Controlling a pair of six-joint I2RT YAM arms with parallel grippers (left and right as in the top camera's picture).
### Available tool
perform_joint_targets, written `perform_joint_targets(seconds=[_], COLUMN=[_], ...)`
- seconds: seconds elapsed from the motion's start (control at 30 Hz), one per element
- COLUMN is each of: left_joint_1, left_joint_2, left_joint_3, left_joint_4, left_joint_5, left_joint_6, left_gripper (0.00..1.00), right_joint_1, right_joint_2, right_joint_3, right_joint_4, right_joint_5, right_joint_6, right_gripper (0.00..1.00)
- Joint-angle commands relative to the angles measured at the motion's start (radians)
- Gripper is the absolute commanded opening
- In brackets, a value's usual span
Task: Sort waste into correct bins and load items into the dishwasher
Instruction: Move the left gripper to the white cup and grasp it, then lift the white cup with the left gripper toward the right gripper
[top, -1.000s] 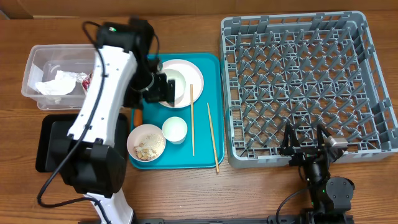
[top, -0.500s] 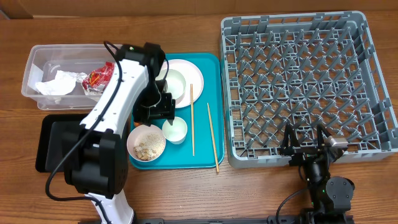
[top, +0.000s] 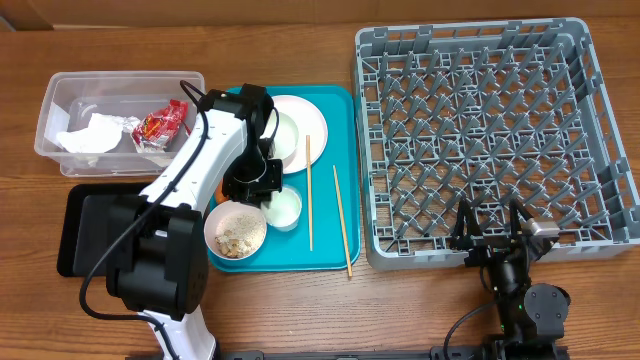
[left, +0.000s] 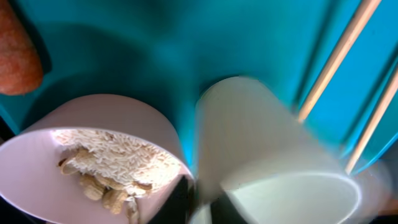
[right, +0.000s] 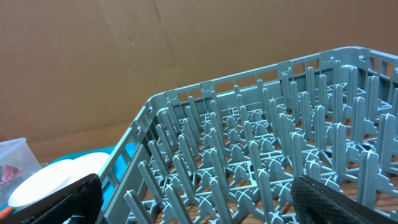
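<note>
i've got a teal tray (top: 338, 120) lying flat on the wooden table (top: 300, 320), left of the middle of my overhead view. it's rectangular with rounded corners and a low raised rim, its long sides running away from me. through the left wrist camera its teal floor (left: 124, 37) fills most of the background, blurred. the right wrist camera catches only a sliver of it (right: 118, 153). the table top is brown, grain running left to right. behind it stands a creased brown cardboard sheet (right: 93, 50).
</note>
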Motion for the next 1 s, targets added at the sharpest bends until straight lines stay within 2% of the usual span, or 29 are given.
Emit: perform_joint_targets(seconds=[0.0,0.23,0.43,0.6,0.7,0.87,0.97], left_joint_1=[-0.007,0.0,0.055,0.145,0.233,0.326,0.336], left_joint_2=[-0.014,-0.016,-0.064,-0.13,-0.161,-0.146,-0.131], left_joint_3=[-0.005,0.013,0.159,0.305,0.327,0.323,0.323], left_joint_4=[0.002,0.004,-0.026,-0.05,-0.048,-0.115,-0.172], left_joint_5=[-0.002,0.003,0.071,0.291,0.494,0.845,0.975], left_joint_6=[-0.007,-0.007,0.043,0.166,0.257,0.525,0.637], left_gripper=[0.04,0.04,0.04,0.04,0.04,0.04,0.04], right_joint_1=[-0.003,-0.003,-0.003,-0.003,-0.003,-0.003,-0.003], right_joint_2=[-0.009,-0.009,-0.009,-0.009,-0.009,-0.009,-0.009], right_joint_3=[-0.01,-0.01,-0.01,-0.01,-0.01,-0.01,-0.01], right_joint_4=[0.003,0.003,0.003,0.003,0.003,0.003,0.003], right_joint_5=[0.009,0.009,0.009,0.009,0.009,0.009,0.009], right_joint_6=[0.003,0.003,0.003,0.003,0.003,0.003,0.003], right_gripper=[1.0,1.0,1.0,1.0,1.0,1.0,1.0])
